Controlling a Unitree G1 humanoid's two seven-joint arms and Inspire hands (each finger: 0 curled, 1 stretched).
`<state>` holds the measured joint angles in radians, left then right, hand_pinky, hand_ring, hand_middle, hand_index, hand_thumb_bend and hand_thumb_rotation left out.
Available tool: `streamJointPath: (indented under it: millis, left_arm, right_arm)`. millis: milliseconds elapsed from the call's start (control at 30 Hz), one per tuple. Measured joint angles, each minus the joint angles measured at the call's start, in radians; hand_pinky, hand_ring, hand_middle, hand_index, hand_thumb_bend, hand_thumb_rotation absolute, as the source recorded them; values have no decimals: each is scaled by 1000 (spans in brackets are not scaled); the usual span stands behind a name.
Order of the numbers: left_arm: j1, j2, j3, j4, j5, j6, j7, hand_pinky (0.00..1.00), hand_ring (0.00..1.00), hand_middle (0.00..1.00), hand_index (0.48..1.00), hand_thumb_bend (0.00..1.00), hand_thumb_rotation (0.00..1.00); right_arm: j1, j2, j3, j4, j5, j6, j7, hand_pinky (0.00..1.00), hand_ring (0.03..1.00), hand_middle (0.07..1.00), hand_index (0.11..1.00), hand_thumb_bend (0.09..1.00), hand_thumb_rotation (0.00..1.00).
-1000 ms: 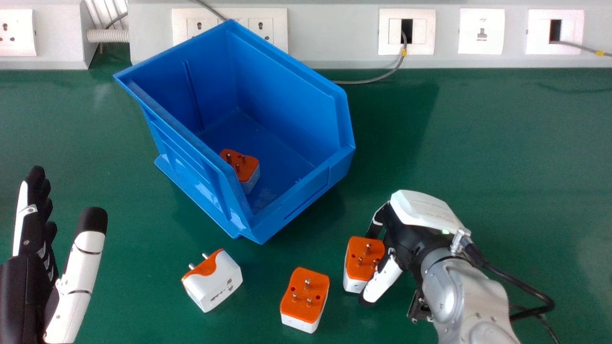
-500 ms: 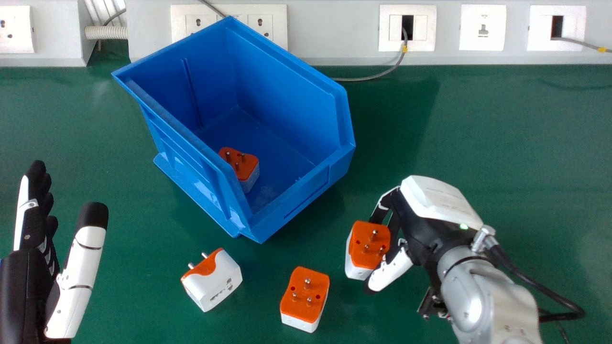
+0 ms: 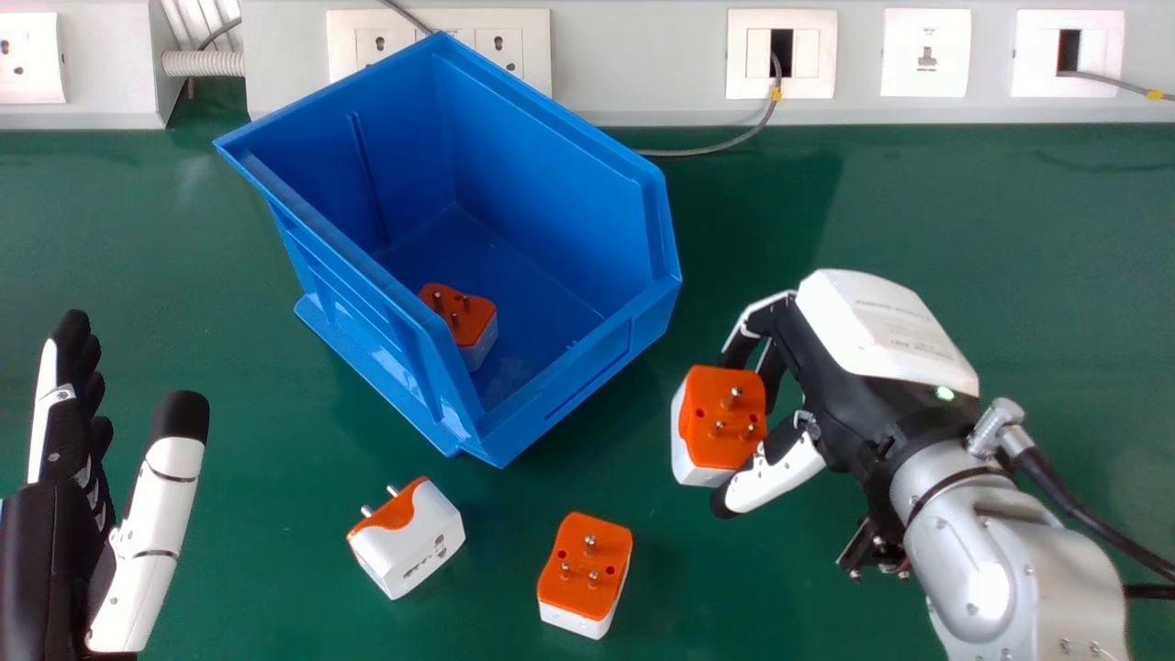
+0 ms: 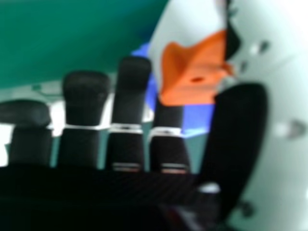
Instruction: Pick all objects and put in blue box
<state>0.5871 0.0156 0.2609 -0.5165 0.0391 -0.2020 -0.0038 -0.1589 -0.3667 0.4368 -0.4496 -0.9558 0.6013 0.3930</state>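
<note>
The right hand [image 3: 840,395] has raised 1 orange-and-white plug adapter [image 3: 722,415] higher above the table [image 3: 964,184] and displaced it toward the far edge.

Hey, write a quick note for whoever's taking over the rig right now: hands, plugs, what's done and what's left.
Right hand: pinching an orange-and-white plug adapter, pins up, to the right of the blue box.
Left hand: open, at the head view's left edge, holding nothing.
Done: one adapter in the box.
Left: the held one, plus two on the green table on the box's near side: one lying on its side, one pins up.
</note>
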Motion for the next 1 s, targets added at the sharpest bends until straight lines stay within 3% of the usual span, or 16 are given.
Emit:
streamJointPath:
  millis: [233,400,667,1000]
  left_arm:
    - [1,1,1,0,4,0,2,1000,1000,1000,978,617,818]
    - [4,1,1,0,18,0,3,1000,1000,999,976,617,818]
    - [6,1,0,0,20,-1,4,1000,1000,999,975,617,818]
    - [4,2,2,0,20,-3,4,1000,1000,999,973,616,818]
  right_arm:
    - [4,-25,-70,-67,20,-118,5,130,216,423,517,513,0]
    - [-24,-24,-95,-68,44,-168,11,150,233,417,523,512,0]
    - [-109,11,-110,-58,56,-210,20,128,207,403,520,510,0]
    - [-209,85,-103,39,54,-249,-7,66,130,461,482,519,0]
